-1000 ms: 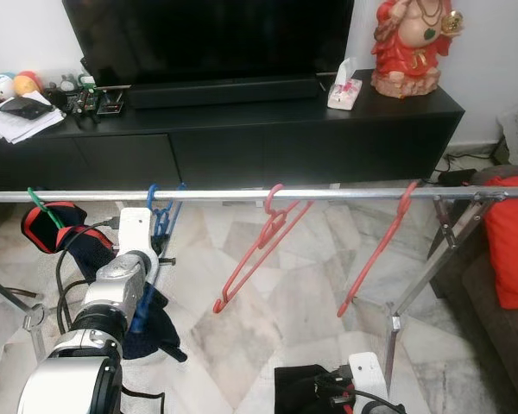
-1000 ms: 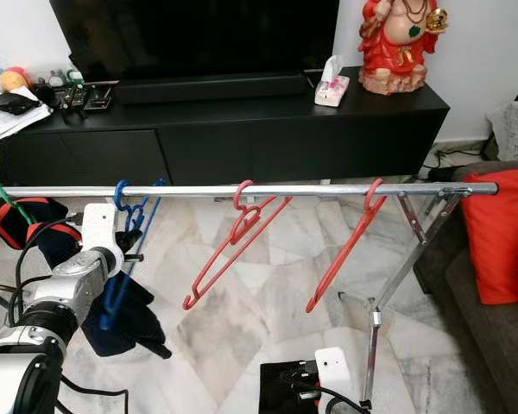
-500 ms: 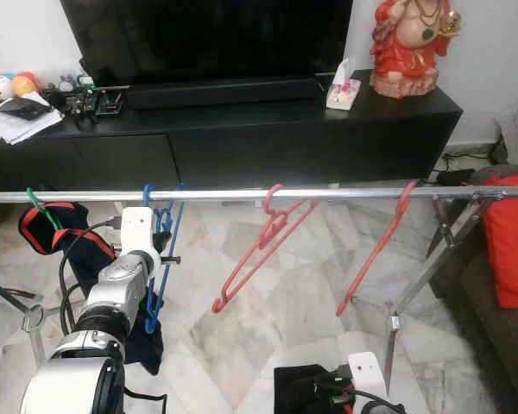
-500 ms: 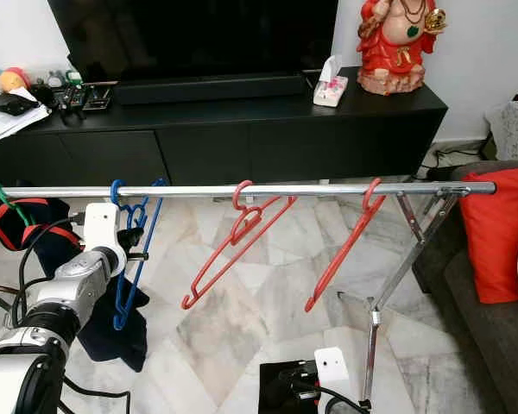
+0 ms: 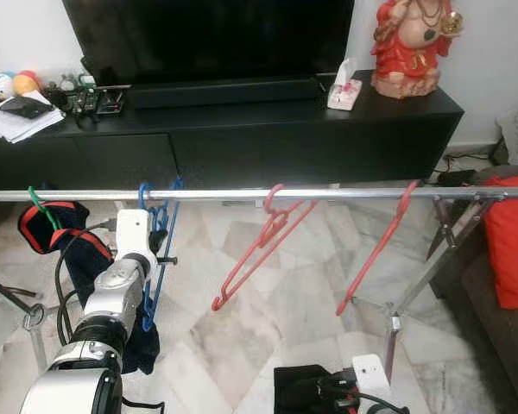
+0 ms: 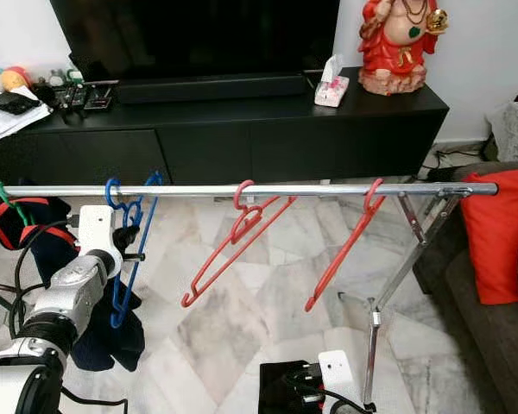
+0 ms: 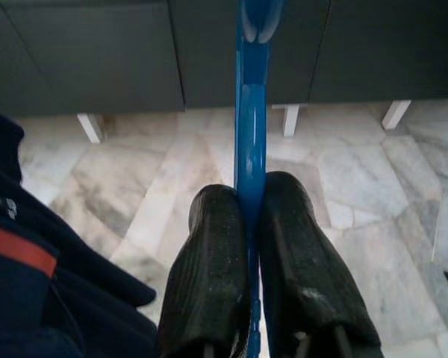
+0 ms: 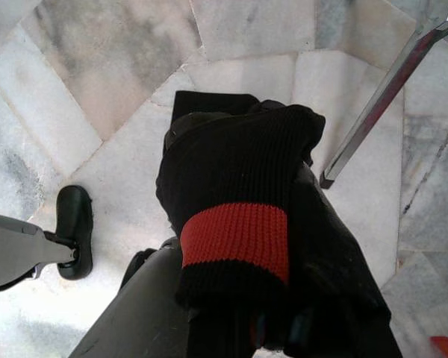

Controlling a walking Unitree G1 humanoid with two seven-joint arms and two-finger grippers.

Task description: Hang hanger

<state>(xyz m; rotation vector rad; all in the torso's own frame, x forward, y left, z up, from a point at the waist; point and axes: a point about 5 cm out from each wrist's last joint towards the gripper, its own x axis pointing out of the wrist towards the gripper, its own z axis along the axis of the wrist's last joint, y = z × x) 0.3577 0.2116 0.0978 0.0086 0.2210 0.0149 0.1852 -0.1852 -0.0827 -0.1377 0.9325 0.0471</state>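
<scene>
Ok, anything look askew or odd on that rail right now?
Not really: the two red hangers hang normally on the rail, crosswise to it. The left gripper is clamped on the blue hanger, and dark clothing covers the right gripper.

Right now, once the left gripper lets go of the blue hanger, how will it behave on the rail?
The blue hanger looks thin, rigid plastic, so probably light and stiff. It hangs by its hook from the rail, so it will likely swing, perhaps slide. The left gripper is pinching its edge.
</scene>
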